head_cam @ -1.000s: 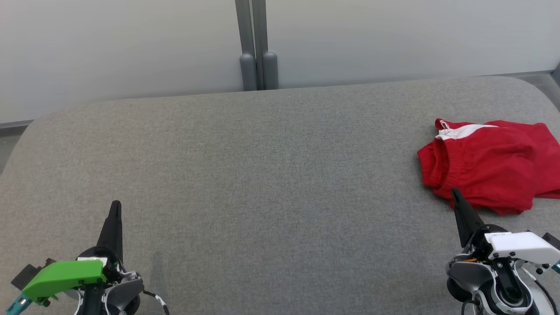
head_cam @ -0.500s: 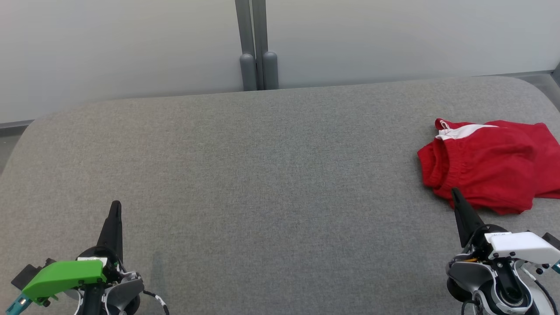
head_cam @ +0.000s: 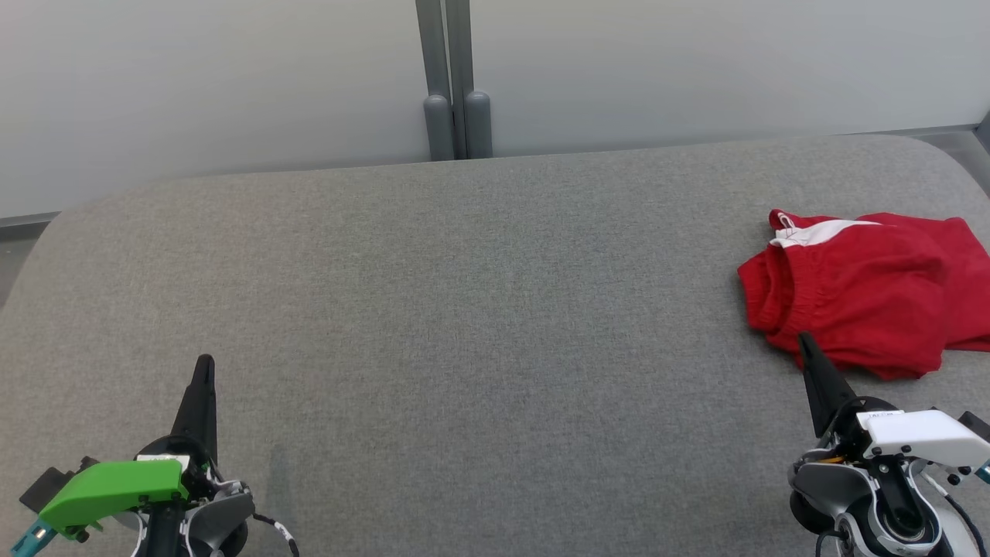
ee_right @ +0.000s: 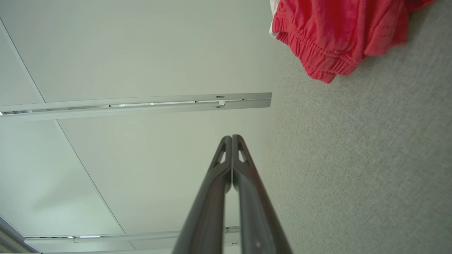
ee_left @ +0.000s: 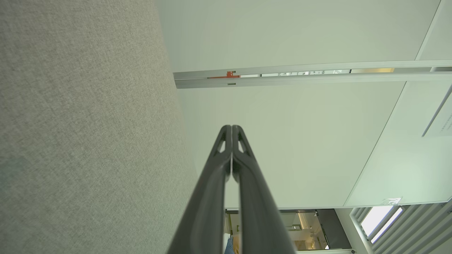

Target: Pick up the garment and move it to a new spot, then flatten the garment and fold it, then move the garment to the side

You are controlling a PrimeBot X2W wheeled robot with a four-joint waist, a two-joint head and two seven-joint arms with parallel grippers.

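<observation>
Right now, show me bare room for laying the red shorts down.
Free: the whole stretch of grey fabric surface from the left fingers across to the red shorts. Crowded: the right edge, where the shorts lie beyond the right fingers.

text: none legible | wall notice [ee_left: 445, 124] (print too small)

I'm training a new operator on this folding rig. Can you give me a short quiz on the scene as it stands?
1. Fill in: the left tool and the right tool are both ___ (open or shut).
2. Which is nearer the red garment on the grey table? A: left tool. B: right tool. C: both equally near.
3. True or false: the red garment lies spread flat at the middle of the grey table.

Key: 1: shut. 2: B. 3: false; it lies bunched at the table's right edge.
</observation>
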